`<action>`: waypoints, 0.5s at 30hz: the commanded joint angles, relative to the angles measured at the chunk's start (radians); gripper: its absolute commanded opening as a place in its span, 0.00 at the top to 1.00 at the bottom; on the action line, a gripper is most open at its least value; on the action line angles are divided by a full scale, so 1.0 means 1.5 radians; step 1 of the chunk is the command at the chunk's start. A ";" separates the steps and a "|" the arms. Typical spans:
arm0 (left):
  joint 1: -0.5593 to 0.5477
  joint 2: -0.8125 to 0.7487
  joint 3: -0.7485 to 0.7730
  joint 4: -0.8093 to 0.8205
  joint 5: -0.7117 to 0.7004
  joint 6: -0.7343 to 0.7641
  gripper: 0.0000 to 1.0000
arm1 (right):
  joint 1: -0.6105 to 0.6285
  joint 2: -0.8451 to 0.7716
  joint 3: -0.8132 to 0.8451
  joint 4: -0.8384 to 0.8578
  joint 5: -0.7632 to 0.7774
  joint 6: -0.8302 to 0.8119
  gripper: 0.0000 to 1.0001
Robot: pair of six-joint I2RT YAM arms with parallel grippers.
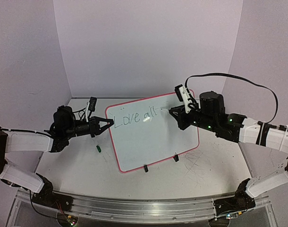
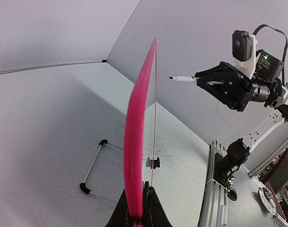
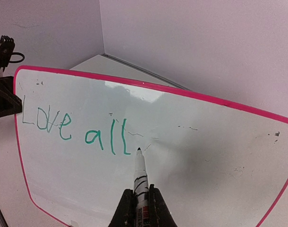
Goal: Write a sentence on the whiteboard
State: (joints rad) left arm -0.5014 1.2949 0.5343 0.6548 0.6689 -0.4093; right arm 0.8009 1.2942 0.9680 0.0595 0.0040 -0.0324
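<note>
The whiteboard [image 1: 153,142], glossy white with a pink rim, stands tilted up from the table. My left gripper [image 1: 110,124] is shut on its left rim. In the left wrist view the whiteboard [image 2: 134,142] shows edge-on, clamped in my left gripper [image 2: 139,208]. Green writing, the sentence [image 3: 73,130], reads "Love all" across the whiteboard [image 3: 205,156]. My right gripper [image 3: 141,203] is shut on a white marker [image 3: 140,175]. Its tip points at the board just right of "all". The left wrist view shows a small gap between the marker [image 2: 184,79] and the board.
A small green cap [image 1: 98,148] lies on the tabletop below my left gripper. Two black clips [image 1: 145,168] sit on the board's lower rim. Grey scribbles [image 1: 196,161] mark the tabletop. A thin metal rod with black ends [image 2: 93,165] lies behind the board. An aluminium rail [image 1: 134,205] runs along the near edge.
</note>
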 commanded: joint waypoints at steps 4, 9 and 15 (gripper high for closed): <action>-0.001 0.005 -0.005 -0.056 -0.037 0.059 1.00 | -0.002 -0.008 -0.006 0.035 0.056 -0.021 1.00; -0.001 0.009 -0.003 -0.057 -0.036 0.059 1.00 | -0.004 0.000 -0.006 0.036 0.048 -0.007 1.00; -0.001 0.015 -0.004 -0.059 -0.036 0.062 1.00 | -0.024 0.001 -0.003 0.041 0.037 0.013 1.00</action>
State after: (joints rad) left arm -0.5014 1.2953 0.5343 0.6544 0.6689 -0.4071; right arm 0.7894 1.2942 0.9619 0.0671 0.0591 -0.0393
